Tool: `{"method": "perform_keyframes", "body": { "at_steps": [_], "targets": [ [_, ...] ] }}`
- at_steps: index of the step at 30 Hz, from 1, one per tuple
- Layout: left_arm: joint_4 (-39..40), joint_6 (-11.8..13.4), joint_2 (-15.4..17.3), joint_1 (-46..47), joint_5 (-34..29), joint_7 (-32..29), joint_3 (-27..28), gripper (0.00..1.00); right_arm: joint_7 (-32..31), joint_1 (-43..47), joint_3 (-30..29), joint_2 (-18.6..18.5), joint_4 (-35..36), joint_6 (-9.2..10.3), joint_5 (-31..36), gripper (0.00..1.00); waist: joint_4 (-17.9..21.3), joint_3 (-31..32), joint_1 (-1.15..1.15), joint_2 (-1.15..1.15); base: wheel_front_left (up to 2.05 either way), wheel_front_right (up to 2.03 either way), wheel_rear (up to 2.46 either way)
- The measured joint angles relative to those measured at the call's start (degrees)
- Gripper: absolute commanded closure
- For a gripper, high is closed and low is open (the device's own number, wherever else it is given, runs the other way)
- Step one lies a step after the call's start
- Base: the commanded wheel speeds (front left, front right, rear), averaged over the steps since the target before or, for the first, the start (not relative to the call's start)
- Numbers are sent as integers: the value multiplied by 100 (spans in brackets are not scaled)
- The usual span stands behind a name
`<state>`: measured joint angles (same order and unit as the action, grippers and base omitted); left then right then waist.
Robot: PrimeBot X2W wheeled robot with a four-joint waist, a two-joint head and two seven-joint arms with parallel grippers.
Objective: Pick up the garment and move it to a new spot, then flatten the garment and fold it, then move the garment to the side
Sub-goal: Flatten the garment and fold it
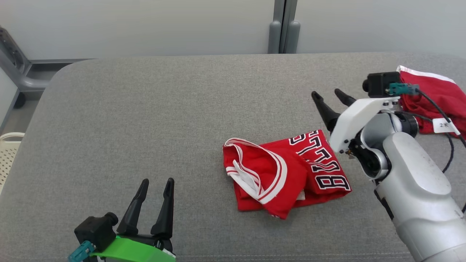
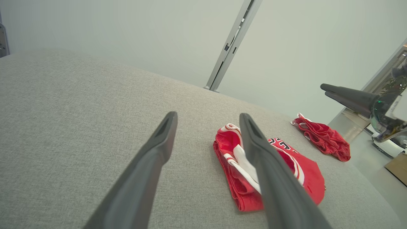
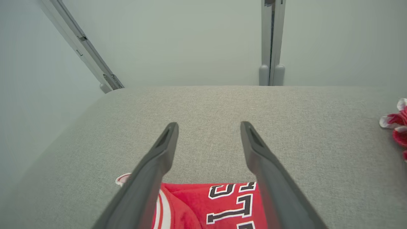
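Currently 2 red garments on the grey table (image 1: 145,109): folded jersey (image 1: 287,171) right of centre, second garment (image 1: 437,98) crumpled at the far right edge. Left gripper (image 1: 158,180) and right gripper (image 1: 326,92): fingers apart, both empty. Head view adds 1 pale perforated basket (image 1: 9,153), contents hidden.

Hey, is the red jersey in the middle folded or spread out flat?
Folded: the jersey lies doubled into a compact, rumpled bundle, layers stacked.
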<state>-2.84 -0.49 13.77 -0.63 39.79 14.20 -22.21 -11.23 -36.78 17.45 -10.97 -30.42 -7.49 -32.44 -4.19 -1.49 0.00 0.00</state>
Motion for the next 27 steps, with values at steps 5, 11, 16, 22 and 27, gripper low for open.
{"method": "perform_keyframes", "body": {
  "at_steps": [5, 11, 16, 22, 27],
  "targets": [
    [33, 8, 12, 3, 0, -7, -10, 0, 1, 399, -539, -99, 145, 0, 191, 0, -21, -89, 0, 0, 0, 0, 0],
    [62, 32, 38, 12, 1, -26, -10, 0, 32, 766, -892, -59, 354, 0, 353, 0, -39, -178, 0, 0, 0, 0, 0],
    [79, 48, 46, 38, 3, -51, -13, 0, 33, 1089, -862, 97, 534, 0, 370, 0, -56, -240, 0, 0, 0, 0, 0],
    [78, 51, 70, 99, 8, -52, -14, 0, 257, 1277, -699, 136, 676, 0, 419, 44, -95, -286, 0, 0, 0, 0, 0],
    [82, 56, 96, 125, 10, -52, -13, 0, 498, 1337, -452, 164, 584, 0, 434, 100, -153, -313, 0, 0, 0, 0, 0]
  ]
}}
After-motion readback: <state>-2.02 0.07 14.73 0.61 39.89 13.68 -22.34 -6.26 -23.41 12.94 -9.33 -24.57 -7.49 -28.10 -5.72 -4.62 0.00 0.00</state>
